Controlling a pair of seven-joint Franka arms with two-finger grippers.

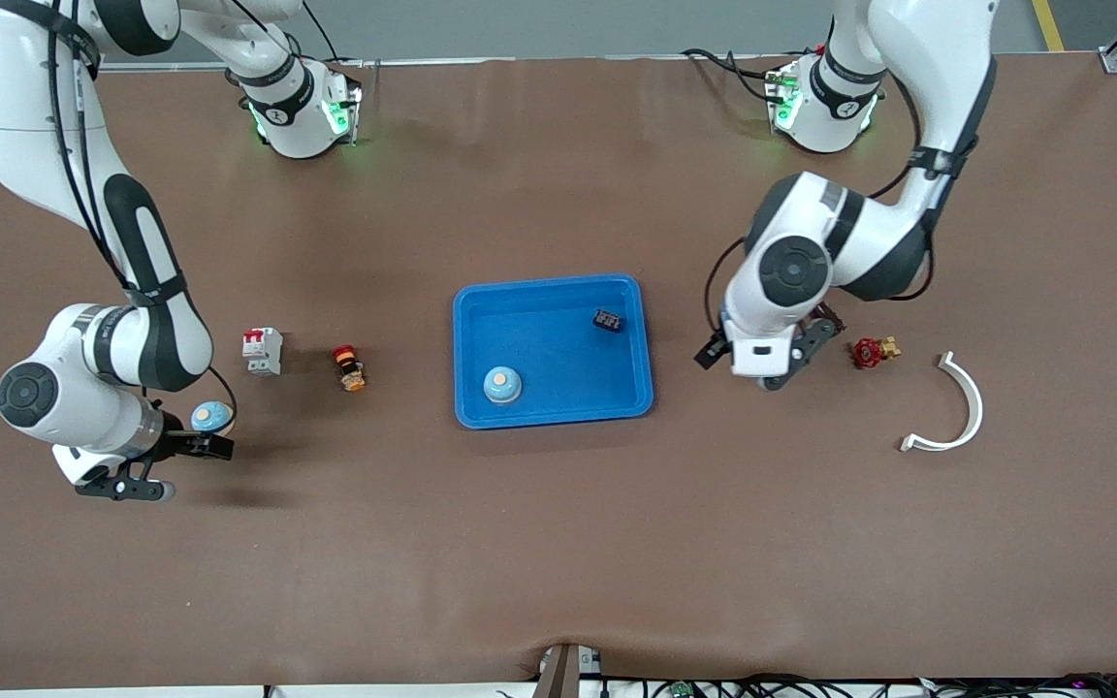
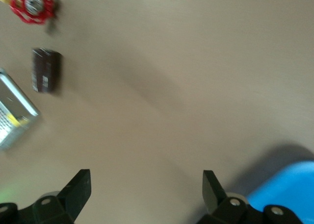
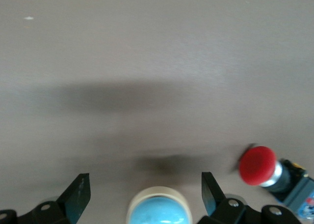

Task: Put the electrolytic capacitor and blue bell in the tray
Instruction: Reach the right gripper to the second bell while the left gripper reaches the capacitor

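The bright-blue tray lies mid-table and holds a blue bell and a small black component. A second blue bell stands on the table toward the right arm's end. My right gripper is open over it. In the right wrist view the bell sits between the open fingers of the gripper, untouched. My left gripper is open and empty over bare table beside the tray. Its wrist view shows the gripper, a dark brown labelled cylinder and a tray corner.
A white circuit breaker and a red push-button lie between the right arm and the tray. A red valve and a white curved clip lie toward the left arm's end. A grey mesh box shows beside the brown cylinder.
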